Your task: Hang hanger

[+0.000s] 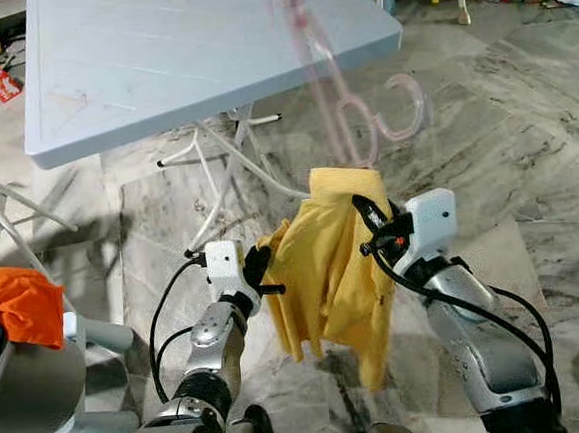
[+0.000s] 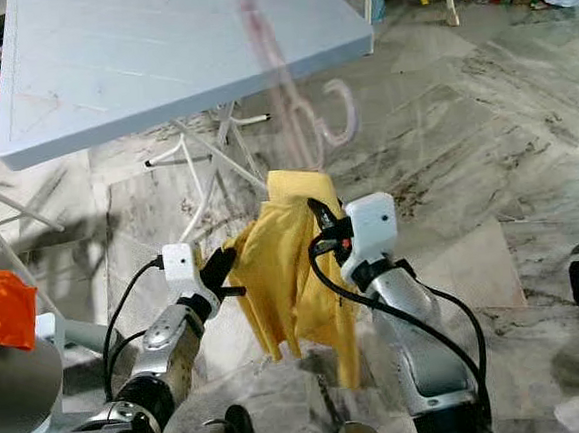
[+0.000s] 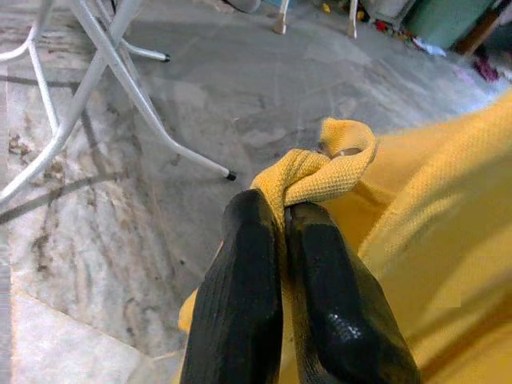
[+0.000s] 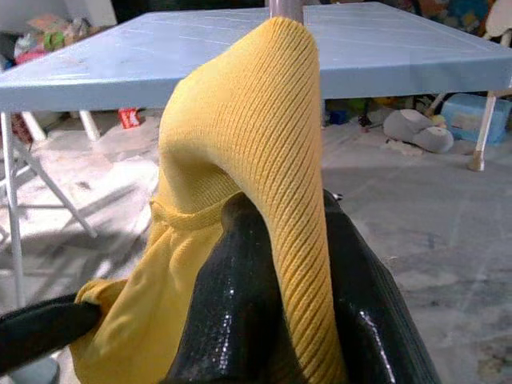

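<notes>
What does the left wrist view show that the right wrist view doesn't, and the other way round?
Left wrist view: the white metal folding table legs on the marble floor, and the left pincer pinching a bunched fold of fabric. Right wrist view: the pale blue plastic tabletop, with the right pincer clamped on a ribbed edge. Shared: the yellow knitted shirt and grey marble floor.

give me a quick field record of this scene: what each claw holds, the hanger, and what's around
left claw: shut on a bunched edge of the yellow shirt
right claw: shut on a ribbed fold of the same shirt, near its top
pink hanger: motion-blurred, rising above the shirt, hook free in the air
table: light blue folding table, ahead
floor: grey marble tiles
orange cloth: on a round grey tub to the robot's left
</notes>
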`<state>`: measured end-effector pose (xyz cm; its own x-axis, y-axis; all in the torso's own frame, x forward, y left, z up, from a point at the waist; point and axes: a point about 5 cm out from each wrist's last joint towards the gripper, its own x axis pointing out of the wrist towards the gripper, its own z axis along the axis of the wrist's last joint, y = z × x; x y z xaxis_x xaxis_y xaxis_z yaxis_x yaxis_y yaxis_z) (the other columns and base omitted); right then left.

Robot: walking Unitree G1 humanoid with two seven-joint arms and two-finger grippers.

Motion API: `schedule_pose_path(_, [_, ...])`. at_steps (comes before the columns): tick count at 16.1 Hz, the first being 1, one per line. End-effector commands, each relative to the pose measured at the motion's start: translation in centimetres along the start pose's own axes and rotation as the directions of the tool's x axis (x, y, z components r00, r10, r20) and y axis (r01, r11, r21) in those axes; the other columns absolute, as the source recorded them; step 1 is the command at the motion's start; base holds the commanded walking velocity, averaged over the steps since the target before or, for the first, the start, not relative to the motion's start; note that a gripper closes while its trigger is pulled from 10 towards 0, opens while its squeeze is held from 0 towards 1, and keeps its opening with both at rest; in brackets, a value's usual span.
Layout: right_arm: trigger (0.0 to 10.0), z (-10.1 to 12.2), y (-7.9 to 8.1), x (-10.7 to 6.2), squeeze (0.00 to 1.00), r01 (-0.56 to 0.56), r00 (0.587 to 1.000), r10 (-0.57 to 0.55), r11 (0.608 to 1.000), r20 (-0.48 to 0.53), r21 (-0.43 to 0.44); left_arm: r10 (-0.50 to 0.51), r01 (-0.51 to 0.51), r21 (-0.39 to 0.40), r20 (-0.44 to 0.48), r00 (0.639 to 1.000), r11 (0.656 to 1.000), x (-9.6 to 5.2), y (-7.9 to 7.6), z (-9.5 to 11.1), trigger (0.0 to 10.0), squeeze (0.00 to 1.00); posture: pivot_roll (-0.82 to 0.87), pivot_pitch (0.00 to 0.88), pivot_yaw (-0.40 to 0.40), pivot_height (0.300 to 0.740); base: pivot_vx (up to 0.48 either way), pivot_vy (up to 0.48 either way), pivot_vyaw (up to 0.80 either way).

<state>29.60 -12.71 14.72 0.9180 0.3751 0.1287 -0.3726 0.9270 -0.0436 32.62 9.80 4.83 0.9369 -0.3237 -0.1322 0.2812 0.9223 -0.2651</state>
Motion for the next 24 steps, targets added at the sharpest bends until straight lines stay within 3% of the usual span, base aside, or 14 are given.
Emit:
schedule_pose_path(1, [10.0, 0.3, -0.1, 0.0, 0.0, -0.004, 1.0, 0.005, 1.0, 0.022, -0.021, -0.016, 0.015, 0.065, 0.008, 1.0, 0.998, -0.3, 0.2, 0.0, 10.0, 1.0, -0.18, 0.193, 0.029, 0.74, 0.0, 0.0, 0.0])
schedule_pose_path(4, [10.0, -0.3, -1.4, -0.7, 0.0, -0.01, 1.0, 0.008, 0.996, -0.028, -0.083, -0.111, 0.104, 0.278, 0.011, 0.994, 0.955, -0.8, 0.1, 0.2, 10.0, 1.0, -0.18, 0.193, 0.032, 0.74, 0.0, 0.0, 0.0])
schedule_pose_path(5, [10.0, -0.9, -2.6, -1.5, 0.0, -0.057, 0.995, 0.039, 0.981, -0.096, -0.184, -0.13, 0.123, 0.333, -0.001, 0.991, 0.935, -1.3, 0.6, 0.1, 10.0, 1.0, -0.18, 0.194, 0.037, 0.74, 0.0, 0.0, 0.0])
schedule_pose_path(10, [10.0, -1.7, -6.3, -4.1, 0.0, -0.14, 0.965, 0.048, 0.924, -0.256, -0.356, -0.205, 0.211, 0.425, -0.06, 0.977, 0.88, -3.0, 2.4, -0.7, 10.0, 1.0, -0.18, 0.202, 0.034, 0.74, 0.0, 0.0, 0.0])
schedule_pose_path(12, [10.0, -2.1, -7.0, -4.6, 0.0, -0.204, 0.945, 0.075, 0.894, -0.317, -0.398, -0.279, 0.275, 0.489, -0.068, 0.958, 0.828, -3.6, 2.1, -0.8, 10.0, 1.0, -0.18, 0.204, 0.035, 0.74, 0.0, 0.0, 0.0])
schedule_pose_path(13, [10.0, -2.4, -7.2, -5.0, 0.0, -0.271, 0.925, 0.111, 0.864, -0.365, -0.425, -0.314, 0.301, 0.52, -0.066, 0.947, 0.799, -4.0, 2.1, -0.7, 10.0, 1.0, -0.18, 0.208, 0.035, 0.74, 0.0, 0.0, 0.0])
schedule_pose_path(17, [10.0, -3.2, -8.7, -6.0, 0.0, -0.433, 0.846, 0.147, 0.752, -0.513, -0.498, -0.422, 0.387, 0.555, -0.07, 0.904, 0.737, -4.6, 1.6, -0.6, 10.0, 1.0, -0.18, 0.209, 0.034, 0.74, 0.0, 0.0, 0.0])
schedule_pose_path(18, [10.0, -3.4, -8.9, -6.1, 0.0, -0.493, 0.815, 0.174, 0.709, -0.552, -0.504, -0.494, 0.444, 0.572, -0.078, 0.866, 0.689, -5.1, 1.1, -0.6, 10.0, 1.0, -0.18, 0.207, 0.033, 0.74, 0.0, 0.0, 0.0])
schedule_pose_path(20, [10.0, -3.5, -9.2, -6.3, 0.0, -0.562, 0.774, 0.206, 0.66, -0.599, -0.498, -0.551, 0.49, 0.587, -0.088, 0.83, 0.645, -5.7, 0.8, -0.7, 10.0, 1.0, -0.17, 0.205, 0.031, 0.74, 0.0, 0.0, 0.0])
schedule_pose_path(21, [10.0, -3.7, -9.4, -6.5, 0.0, -0.616, 0.736, 0.227, 0.615, -0.637, -0.493, -0.572, 0.507, 0.591, -0.092, 0.815, 0.627, -5.9, 0.7, -0.7, 10.0, 1.0, -0.17, 0.205, 0.03, 0.74, 0.0, 0.0, 0.0])
schedule_pose_path(24, [10.0, -3.9, -10.2, -6.5, 0.0, -0.662, 0.698, 0.221, 0.561, -0.681, -0.497, -0.601, 0.521, 0.615, -0.095, 0.793, 0.591, -6.4, 0.9, -0.4, 10.0, 1.0, -0.17, 0.206, 0.027, 0.74, 0.0, 0.0, 0.0])
